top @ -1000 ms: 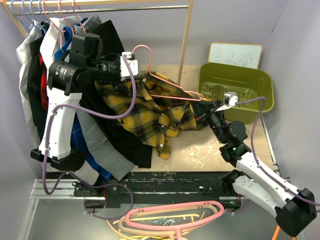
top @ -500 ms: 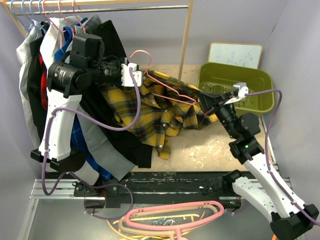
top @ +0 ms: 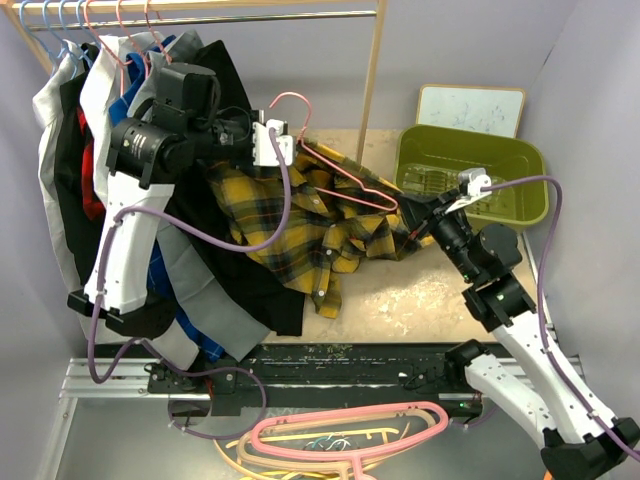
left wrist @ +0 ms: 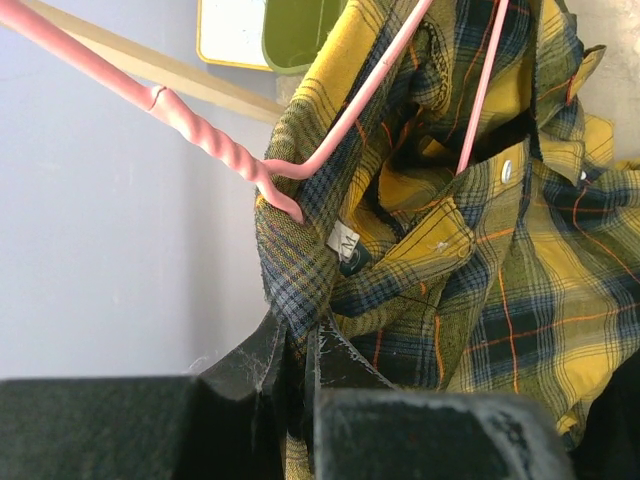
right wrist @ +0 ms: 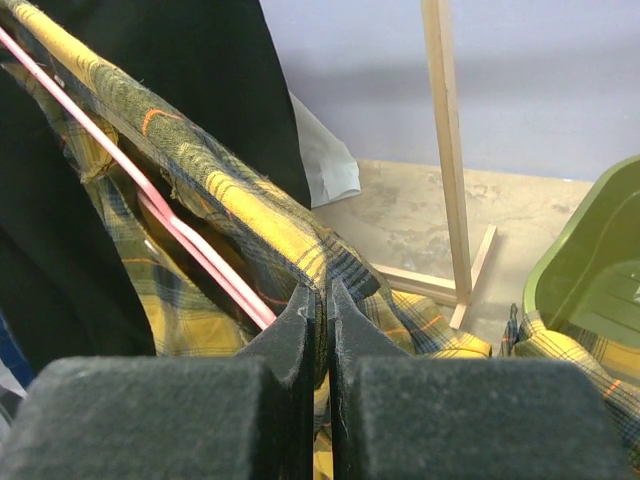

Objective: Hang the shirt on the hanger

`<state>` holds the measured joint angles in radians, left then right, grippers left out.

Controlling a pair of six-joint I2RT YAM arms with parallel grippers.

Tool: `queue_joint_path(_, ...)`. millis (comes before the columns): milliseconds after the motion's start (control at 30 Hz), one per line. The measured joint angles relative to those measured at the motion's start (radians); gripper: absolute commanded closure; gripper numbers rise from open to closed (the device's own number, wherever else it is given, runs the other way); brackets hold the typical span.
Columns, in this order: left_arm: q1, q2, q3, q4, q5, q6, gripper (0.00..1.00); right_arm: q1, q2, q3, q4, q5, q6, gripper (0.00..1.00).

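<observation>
The yellow and black plaid shirt hangs stretched between both arms above the table. The thin pink wire hanger lies inside it, its hook sticking up by the left gripper. My left gripper is shut on the shirt's collar, with the hanger's twisted neck just above. My right gripper is shut on the shirt's shoulder edge, with a pink hanger arm running beside its fingers.
A clothes rack with several hung garments stands at the back left. A green bin and a whiteboard sit at the back right. Thick pink and orange hangers lie in front of the arm bases.
My left gripper has shifted only slightly with the collar. My right gripper has also shifted only slightly with the shoulder edge, and the shirt is still spread between them.
</observation>
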<state>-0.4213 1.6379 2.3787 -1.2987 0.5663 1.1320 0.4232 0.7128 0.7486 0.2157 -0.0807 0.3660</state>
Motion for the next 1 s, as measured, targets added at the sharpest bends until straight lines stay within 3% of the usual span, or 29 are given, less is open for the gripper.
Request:
queue_joint_path(333, -0.013, 0.001, -0.108, 0.118, -0.092, -0.002, 1.00, 0.000, 0.010, 0.119, -0.207, 0.006, -0.008, 1.00)
queue_joint_path(633, -0.014, -0.002, -0.153, 0.208, -0.164, -0.045, 1.00, -0.020, 0.196, 0.470, -0.515, -0.040, 0.064, 1.00)
queue_joint_path(833, -0.085, -0.068, -0.269, 0.303, -0.343, -0.167, 1.00, 0.009, 0.354, 0.538, -0.515, -0.089, 0.206, 1.00)
queue_joint_path(1000, -0.109, -0.080, -0.320, 0.359, -0.444, -0.275, 1.00, 0.126, 0.569, 0.649, -0.460, -0.076, 0.285, 1.00)
